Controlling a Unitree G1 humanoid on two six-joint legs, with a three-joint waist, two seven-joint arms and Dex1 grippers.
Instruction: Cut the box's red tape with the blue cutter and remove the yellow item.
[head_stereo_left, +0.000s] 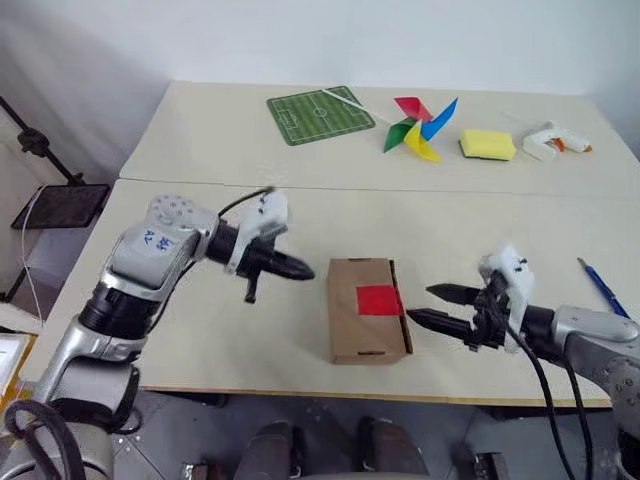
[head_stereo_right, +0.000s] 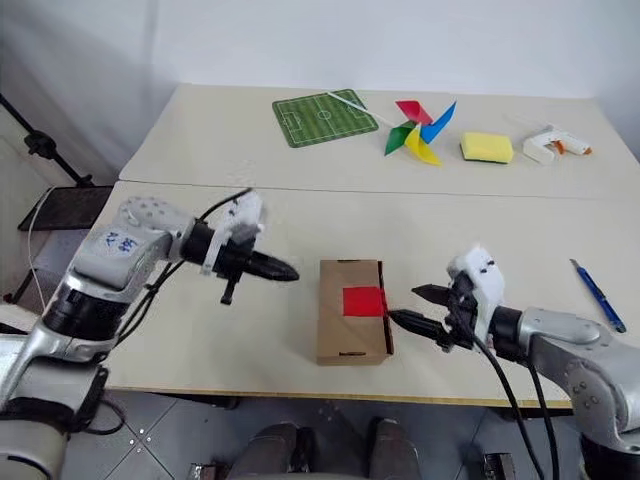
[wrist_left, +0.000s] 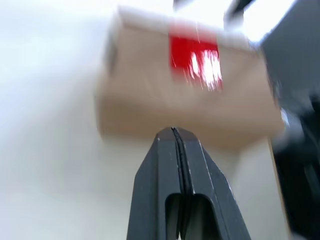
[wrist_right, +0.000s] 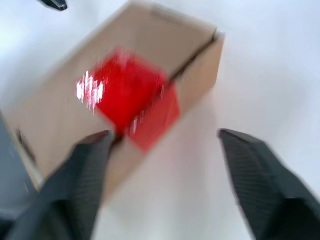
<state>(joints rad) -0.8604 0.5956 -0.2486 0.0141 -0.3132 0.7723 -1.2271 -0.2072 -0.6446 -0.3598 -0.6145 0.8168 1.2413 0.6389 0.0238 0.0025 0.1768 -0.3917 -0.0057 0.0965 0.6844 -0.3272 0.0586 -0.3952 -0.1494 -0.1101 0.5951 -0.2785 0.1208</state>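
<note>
The brown box (head_stereo_left: 350, 325) lies closed on the near table, with the red tape (head_stereo_left: 378, 300) over its top and down its right edge. My left gripper (head_stereo_left: 305, 270) hovers shut and empty just left of the box, pointing at it; the left wrist view shows its fingertips (wrist_left: 172, 131) pressed together before the box (wrist_left: 145, 100). On the other side, my right gripper (head_stereo_left: 420, 304) stands open, its lower fingertip close against the taped side. The blue cutter (head_stereo_left: 602, 287) lies on the table at the far right. The yellow item is in view.
On the far table lie a green football-pitch mat (head_stereo_left: 320, 115), a multicoloured pinwheel (head_stereo_left: 420, 128), a yellow sponge (head_stereo_left: 487, 145) and a white glue gun (head_stereo_left: 555, 142). The table's front edge (head_stereo_left: 300, 392) runs just below the box.
</note>
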